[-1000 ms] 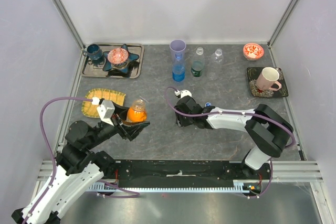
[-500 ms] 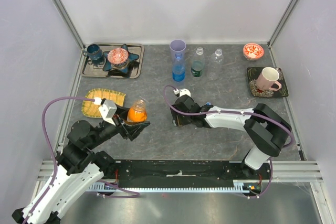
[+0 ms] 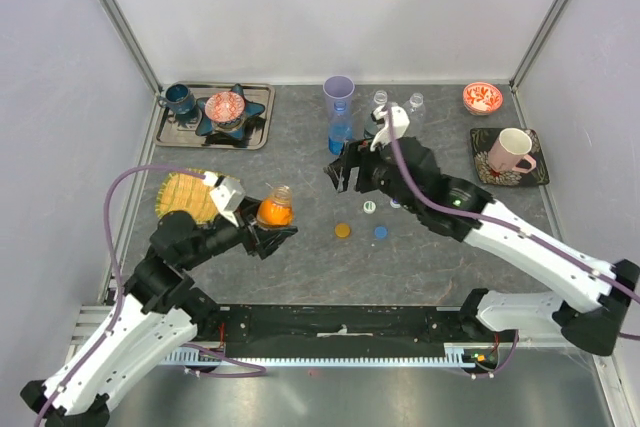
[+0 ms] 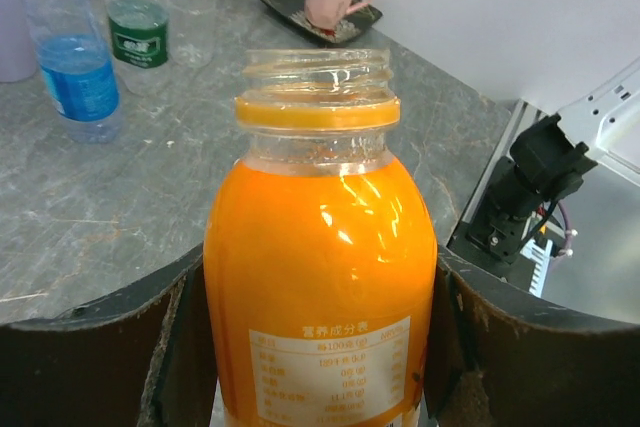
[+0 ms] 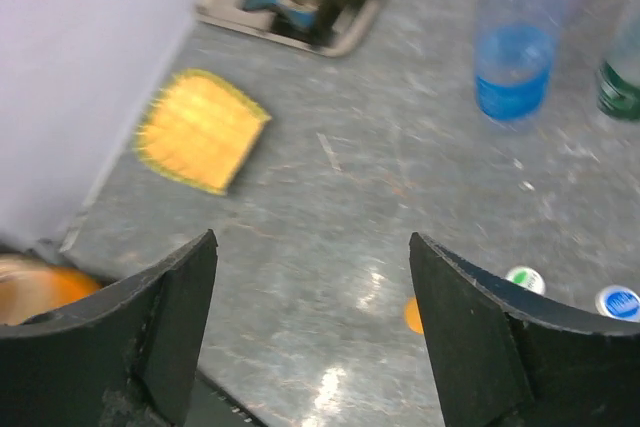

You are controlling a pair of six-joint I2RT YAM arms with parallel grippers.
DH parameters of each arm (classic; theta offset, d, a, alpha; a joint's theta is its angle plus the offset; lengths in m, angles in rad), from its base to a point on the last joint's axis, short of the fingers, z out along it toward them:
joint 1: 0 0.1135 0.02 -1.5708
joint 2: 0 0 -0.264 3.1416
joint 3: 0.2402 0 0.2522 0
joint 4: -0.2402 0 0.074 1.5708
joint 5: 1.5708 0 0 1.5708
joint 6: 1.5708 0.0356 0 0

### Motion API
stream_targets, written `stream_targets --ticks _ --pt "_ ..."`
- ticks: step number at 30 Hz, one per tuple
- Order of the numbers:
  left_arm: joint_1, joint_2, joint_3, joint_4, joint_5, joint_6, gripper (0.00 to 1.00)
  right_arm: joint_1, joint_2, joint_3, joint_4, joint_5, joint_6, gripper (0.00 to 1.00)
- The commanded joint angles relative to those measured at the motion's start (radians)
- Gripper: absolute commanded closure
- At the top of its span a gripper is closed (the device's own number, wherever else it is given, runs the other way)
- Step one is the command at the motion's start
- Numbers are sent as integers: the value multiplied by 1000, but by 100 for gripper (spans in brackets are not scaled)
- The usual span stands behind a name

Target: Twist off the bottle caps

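Reaching forward, the left fingers (image 4: 100,357) clasp the orange bottle (image 4: 320,277) while the right fingers (image 5: 170,317) hang spread and empty.

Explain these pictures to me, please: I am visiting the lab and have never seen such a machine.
Two robot arms are bolted at the edge of a table, each ending in a two-finger gripper. One picture looks down from above; the others come from cameras on each wrist. The left gripper is shut on the orange bottle, whose cap is off. The right gripper is open and empty. On the table lie loose caps: an orange cap, a white-green cap and a blue cap. Behind stand a blue-label bottle, a purple cup and a pink mug.
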Motion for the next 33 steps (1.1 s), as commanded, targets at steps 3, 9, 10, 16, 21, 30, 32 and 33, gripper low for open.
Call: stream_targets --ticks 3,9,10,16,21,30,32,33 --pt "4 210 63 129 121 35 55 2 -91 69 64 -308 -84 14" --pt "4 283 90 193 170 24 55 0 -91 47 157 -444 -35 11" --pt "3 301 103 193 183 24 55 -1 -70 49 161 -479 -32 11" --pt "3 330 123 230 219 24 55 0 -30 30 193 -530 -5 13" --pt "3 339 120 247 230 22 55 0 -10 24 209 -557 8 14" --pt "1 350 119 253 258 28 54 0 6 13 232 -583 11 41" --pt "1 347 117 245 259 41 54 -1 7 9 238 -597 15 54" --pt "1 344 119 239 247 44 53 0 7 4 240 -603 16 58"
